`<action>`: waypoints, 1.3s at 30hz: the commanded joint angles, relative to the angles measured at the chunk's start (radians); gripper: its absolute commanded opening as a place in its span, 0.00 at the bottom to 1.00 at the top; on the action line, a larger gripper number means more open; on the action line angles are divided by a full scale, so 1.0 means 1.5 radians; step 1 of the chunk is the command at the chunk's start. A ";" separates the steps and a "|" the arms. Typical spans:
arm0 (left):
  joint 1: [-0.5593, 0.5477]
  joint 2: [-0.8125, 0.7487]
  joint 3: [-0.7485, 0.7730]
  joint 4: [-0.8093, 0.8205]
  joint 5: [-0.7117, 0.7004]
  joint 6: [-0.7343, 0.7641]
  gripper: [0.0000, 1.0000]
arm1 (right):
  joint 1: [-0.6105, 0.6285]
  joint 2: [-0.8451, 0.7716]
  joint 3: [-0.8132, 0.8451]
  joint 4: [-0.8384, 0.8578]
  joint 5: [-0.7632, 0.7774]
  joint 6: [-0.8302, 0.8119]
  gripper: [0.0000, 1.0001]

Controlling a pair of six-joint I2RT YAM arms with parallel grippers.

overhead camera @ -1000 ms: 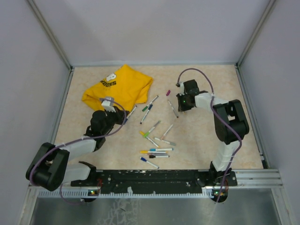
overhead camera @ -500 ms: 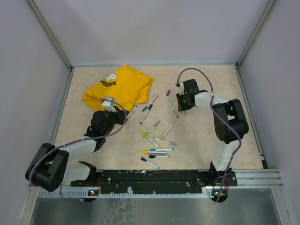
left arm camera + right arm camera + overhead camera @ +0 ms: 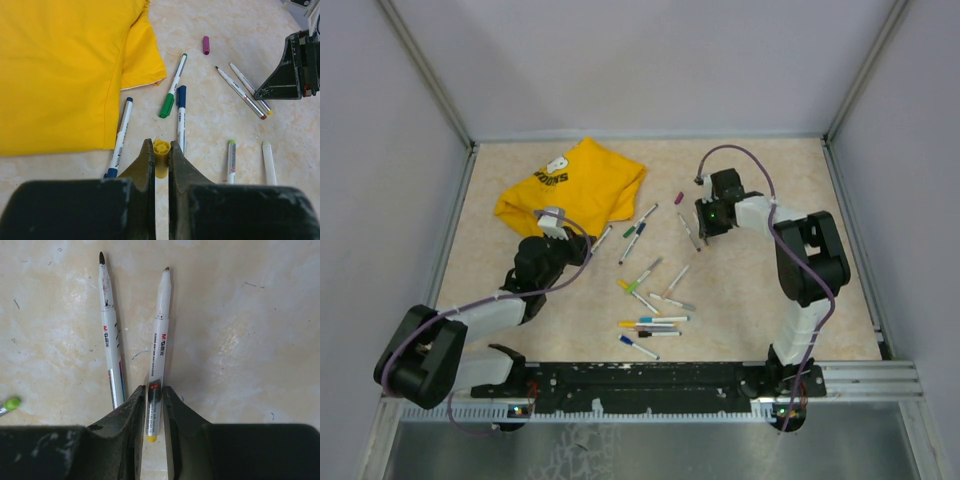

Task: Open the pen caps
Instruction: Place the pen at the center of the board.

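While left gripper [image 3: 160, 146] is clamping a cap [image 3: 161, 152], right gripper [image 3: 153, 389], grip unclear, is straddling a pen [image 3: 161, 330] closely, risking dragging it.

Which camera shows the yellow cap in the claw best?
The left wrist view. The yellow cap sits close up in the middle, pinched in the left claw, its hollow end showing. In the top view it is too small to make out. The right wrist view shows only pens, not the cap.

Matt cloth T-shirt [image 3: 60, 70], glossy plastic pens [image 3: 158, 355] and yellow cap [image 3: 161, 150], smooth tabletop [image 3: 240, 30].
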 commanded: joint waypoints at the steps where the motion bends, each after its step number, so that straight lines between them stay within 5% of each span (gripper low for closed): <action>1: -0.005 -0.010 0.007 0.011 -0.007 0.009 0.00 | -0.005 0.011 0.027 -0.014 -0.003 -0.009 0.21; 39: -0.016 -0.016 0.002 0.022 -0.009 0.023 0.00 | -0.007 -0.078 0.022 -0.008 -0.016 -0.033 0.22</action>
